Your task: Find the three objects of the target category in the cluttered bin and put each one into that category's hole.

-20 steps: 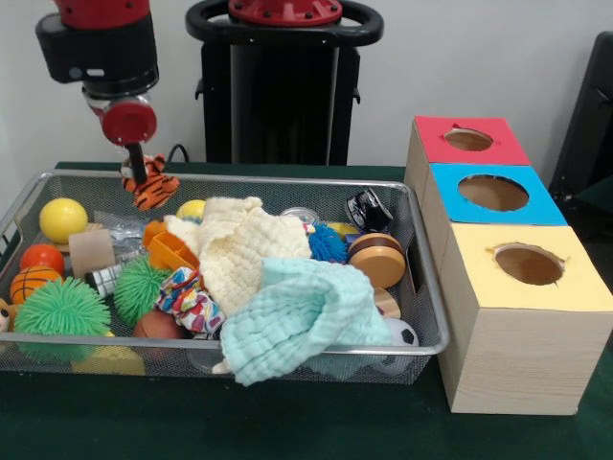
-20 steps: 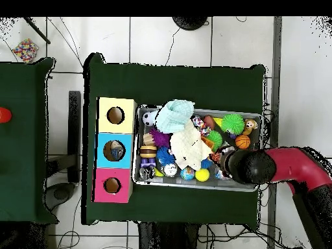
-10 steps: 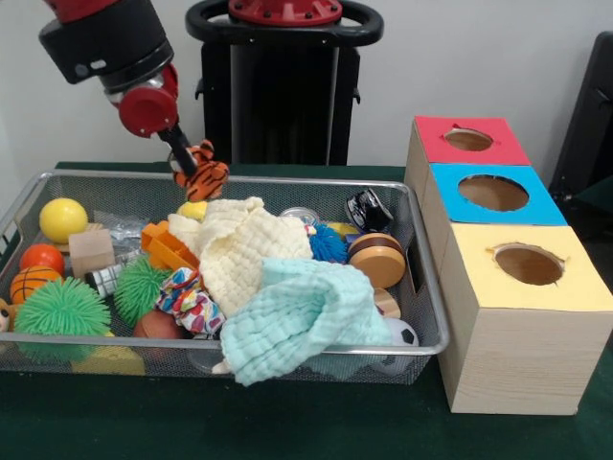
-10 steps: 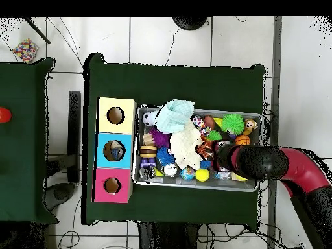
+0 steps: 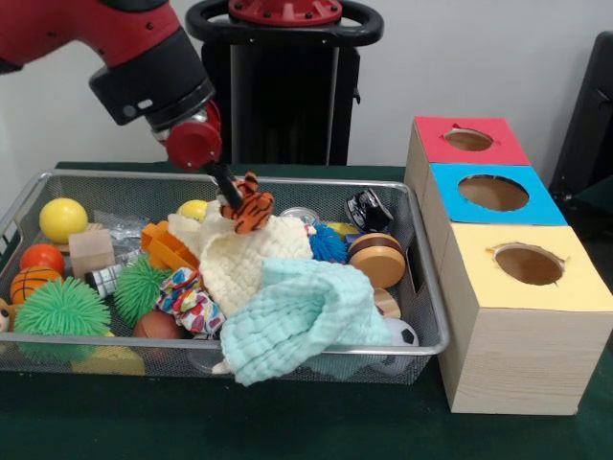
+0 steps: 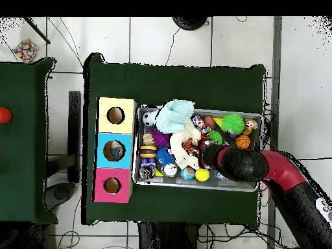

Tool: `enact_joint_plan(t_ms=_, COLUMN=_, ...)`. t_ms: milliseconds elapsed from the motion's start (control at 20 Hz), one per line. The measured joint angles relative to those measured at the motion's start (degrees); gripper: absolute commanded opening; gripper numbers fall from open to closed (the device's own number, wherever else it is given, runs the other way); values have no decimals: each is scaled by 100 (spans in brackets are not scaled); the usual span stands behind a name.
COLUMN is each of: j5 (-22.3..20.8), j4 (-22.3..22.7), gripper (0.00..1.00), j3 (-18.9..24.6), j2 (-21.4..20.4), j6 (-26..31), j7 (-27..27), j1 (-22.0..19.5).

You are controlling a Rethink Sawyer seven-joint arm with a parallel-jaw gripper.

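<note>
We see the red and black arm (image 5: pixel 115 48) reaching down over the wire bin (image 5: pixel 426 287), and its hand (image 5: pixel 233 199) is clamped on a small orange-and-black striped tiger toy (image 5: pixel 249 211), which hangs clear of the clutter, just above the cream cloth (image 5: pixel 244 259). In the overhead view the tiger toy (image 6: pixel 186 144) shows over the middle of the bin (image 6: pixel 194 186), with the arm (image 6: pixel 259 168) coming in across the bin's edge. Below and in front of the cream cloth lies a mint-green cloth (image 5: pixel 302 316), draped over the bin's near rim. Round them we make out a yellow ball (image 5: pixel 62 218), a small basketball (image 5: pixel 34 283), two green spiky balls (image 5: pixel 62 307), a blue spiky ball (image 5: pixel 329 244), a wooden block (image 5: pixel 91 251), a round wooden disc (image 5: pixel 376 259) and a soccer ball (image 5: pixel 402 333) — all lying in the bin. Beside the bin, on the green worktop (image 5: pixel 287 422), stands a row of three wooden boxes, each with a round hole in its top: the red box (image 5: pixel 469 139) farthest from the camera, the blue box (image 5: pixel 493 192) in the middle, the yellow box (image 5: pixel 527 268) nearest. From above, something lies inside the blue box's hole (image 6: pixel 114 151) — what it is, we cannot tell.
</note>
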Motion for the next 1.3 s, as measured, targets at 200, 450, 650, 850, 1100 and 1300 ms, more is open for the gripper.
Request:
enact_joint_plan(t_ms=200, j5=-147, j4=93, gripper=0, j3=-31, j2=49, j6=-288, j7=0, j1=158)
enact_joint_plan(t_ms=450, j5=-188, j4=244, gripper=100, j3=-42, j2=50, j6=-412, j7=0, j1=306)
enact_joint_plan(t_ms=650, j5=-195, j4=254, gripper=100, j3=-50, j2=49, j6=-412, j7=0, j1=365)
enact_joint_plan(t_ms=850, j5=-342, j4=254, gripper=100, j3=-113, j2=-18, j6=-443, j7=0, j1=422)
enact_joint_plan(t_ms=1100, j5=-753, j4=264, gripper=100, j3=-248, j2=-248, j6=-448, j7=0, j1=514)
enact_joint_plan(t_ms=1300, j5=-850, j4=264, gripper=100, j3=-250, j2=-558, j6=-448, j7=0, j1=475)
